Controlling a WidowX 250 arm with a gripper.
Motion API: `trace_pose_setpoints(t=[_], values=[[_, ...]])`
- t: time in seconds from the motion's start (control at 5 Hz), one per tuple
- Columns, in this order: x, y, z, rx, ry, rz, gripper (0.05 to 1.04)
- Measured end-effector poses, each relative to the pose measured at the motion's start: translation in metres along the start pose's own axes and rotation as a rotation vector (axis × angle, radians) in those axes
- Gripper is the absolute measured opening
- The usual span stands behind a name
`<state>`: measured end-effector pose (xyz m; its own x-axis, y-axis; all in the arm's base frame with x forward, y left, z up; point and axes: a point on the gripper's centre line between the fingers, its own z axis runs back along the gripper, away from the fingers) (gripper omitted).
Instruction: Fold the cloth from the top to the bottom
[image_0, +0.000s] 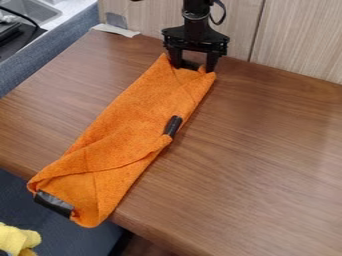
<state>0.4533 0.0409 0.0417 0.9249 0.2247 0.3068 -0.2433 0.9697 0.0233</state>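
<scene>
Camera view, item one: an orange cloth (127, 120), laid slantwise on the brown table (267, 150) as a long, narrow strip. Its top end lay near the wood-grain panel (294, 40); its lower end stuck out past the table's near edge. Creases and overlapping layers crossed the lower half. Markings: one black patch (172, 126) midway along a side, another dark patch (53, 202) at the bottom end.

Item two: a black gripper (194, 67), pointed downward at the cloth's top end. Condition: fingers spread apart, one by each top corner. A firm hold on the fabric could not be confirmed.

Step in hand, by judgement: securing the top edge for the fold; the top-to-bottom fold was not yet made. Requirements: fingers low enough to take the fabric, without pressing hard on the wood, then closed on a good gathering of the edge, all layers included. Next, a modest lift and a carry along the strip's own slant, low and slow, so that the end came down squarely over the lower part.

Cautions: a shallow pinch might have slipped or peeled off one layer; a straight drag might have pulled the whole strip over the near edge.
</scene>
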Motion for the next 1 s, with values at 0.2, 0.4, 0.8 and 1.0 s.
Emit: trace_pose_setpoints(t=[0.2,0.4,0.8,1.0], values=[[0.000,0.001,0.000,0.008,0.003,0.025,0.707],[-0.002,0.000,0.000,0.008,0.015,0.013,0.616],[-0.006,-0.001,0.001,-0.002,0.033,-0.001,0.562],[-0.009,0.002,0.013,-0.014,0.032,0.020,0.477]])
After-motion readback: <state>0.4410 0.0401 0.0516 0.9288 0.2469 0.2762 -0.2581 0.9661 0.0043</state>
